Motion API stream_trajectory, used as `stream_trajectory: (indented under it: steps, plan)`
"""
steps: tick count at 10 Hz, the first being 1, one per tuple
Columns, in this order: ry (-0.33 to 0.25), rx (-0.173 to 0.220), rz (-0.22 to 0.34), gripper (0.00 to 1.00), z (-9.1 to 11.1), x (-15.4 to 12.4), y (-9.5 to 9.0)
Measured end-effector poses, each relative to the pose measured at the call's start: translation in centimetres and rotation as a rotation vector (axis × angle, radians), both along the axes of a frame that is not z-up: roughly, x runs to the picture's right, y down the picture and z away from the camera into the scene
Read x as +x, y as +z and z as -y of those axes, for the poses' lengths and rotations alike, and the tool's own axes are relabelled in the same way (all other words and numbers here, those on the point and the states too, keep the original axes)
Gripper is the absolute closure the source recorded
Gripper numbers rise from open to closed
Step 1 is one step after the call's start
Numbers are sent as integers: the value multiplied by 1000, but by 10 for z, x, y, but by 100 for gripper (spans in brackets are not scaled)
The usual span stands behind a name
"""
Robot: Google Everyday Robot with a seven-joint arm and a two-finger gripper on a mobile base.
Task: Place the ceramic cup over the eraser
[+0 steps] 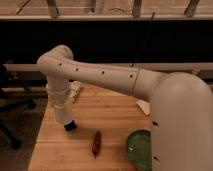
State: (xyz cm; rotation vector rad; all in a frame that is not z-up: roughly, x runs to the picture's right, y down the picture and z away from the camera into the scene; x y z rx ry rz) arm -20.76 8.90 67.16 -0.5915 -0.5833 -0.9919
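My gripper (63,114) hangs from the white arm over the left part of the wooden table (110,117), pointing down. It is shut on the ceramic cup (62,118), a small white tapered shape at its lower end. The eraser (70,125), a small black block, lies on the table directly under the cup and shows at the cup's lower right edge. I cannot tell whether the cup's bottom and the eraser touch, or how much space is between them.
A dark red pepper-like object (96,142) lies in front of the eraser to the right. A green bowl (139,150) sits at front right. A flat white block (143,106) lies by the arm's base, and a white ribbed object (75,90) behind the wrist. A chair (10,107) stands left of the table.
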Motion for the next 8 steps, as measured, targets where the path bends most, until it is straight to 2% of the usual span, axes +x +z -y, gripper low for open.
stream_trajectory:
  steps: [4, 8]
  plan:
    - [-25, 4, -25, 98, -16, 1, 18]
    - [-65, -17, -62, 62, -33, 0, 39]
